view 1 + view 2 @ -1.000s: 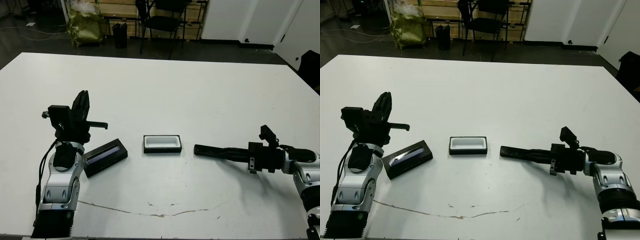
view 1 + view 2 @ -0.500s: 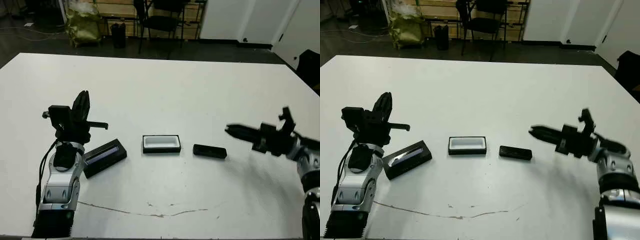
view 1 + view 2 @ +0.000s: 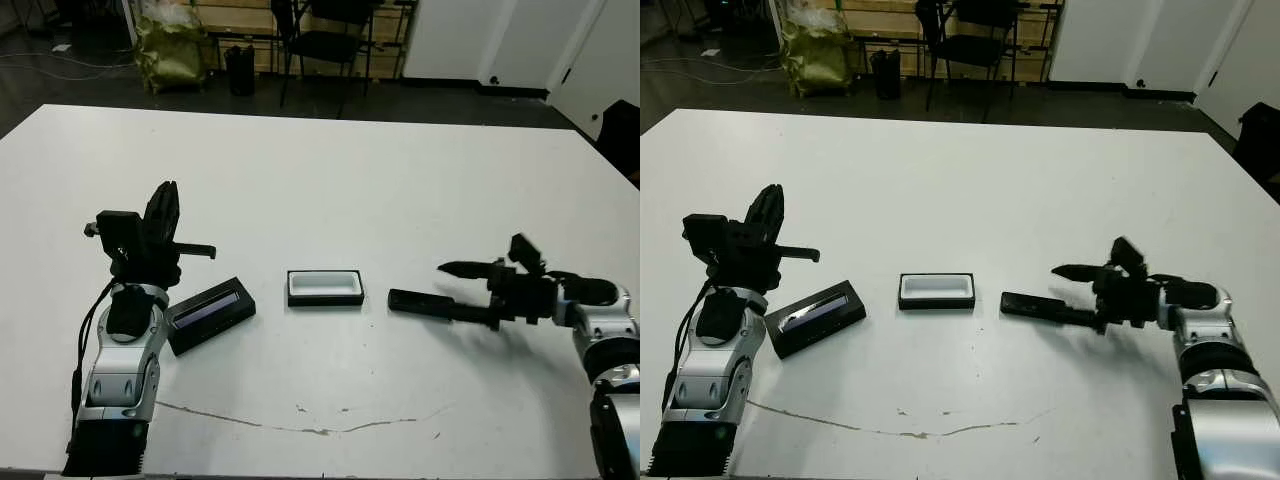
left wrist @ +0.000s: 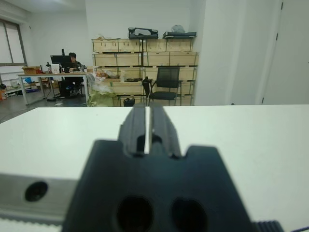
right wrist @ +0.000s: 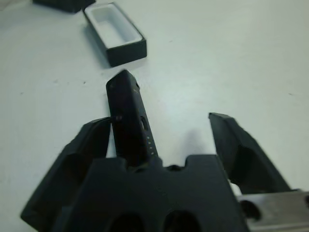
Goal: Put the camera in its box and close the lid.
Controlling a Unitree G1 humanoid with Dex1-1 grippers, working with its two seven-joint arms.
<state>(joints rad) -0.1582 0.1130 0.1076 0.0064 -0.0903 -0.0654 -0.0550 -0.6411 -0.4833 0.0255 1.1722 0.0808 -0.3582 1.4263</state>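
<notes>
The camera [image 3: 418, 301], a slim black bar, lies flat on the table just right of the box [image 3: 324, 287], a small black tray with a white lining. My right gripper [image 3: 450, 291] is open and low over the table, its fingers either side of the camera's right end. In the right wrist view the camera [image 5: 128, 117] lies against one finger [image 5: 87, 150], with a wide gap to the other. The lid [image 3: 210, 315], flat and black with a glossy strip, lies left of the box. My left gripper [image 3: 163, 200] is shut on nothing, raised and pointing up behind the lid.
The white table [image 3: 330, 180] stretches far behind the objects. A thin dark scratch line [image 3: 300, 422] runs along the front. Chairs and a yellow-green bag [image 3: 172, 50] stand on the floor beyond the far edge. A person sits at a desk far off in the left wrist view.
The right gripper, drawn back to the right and lifted off the camera half a second ago, has come back down with its fingers open around the camera's right end. The left arm, camera, box and lid have not moved.
</notes>
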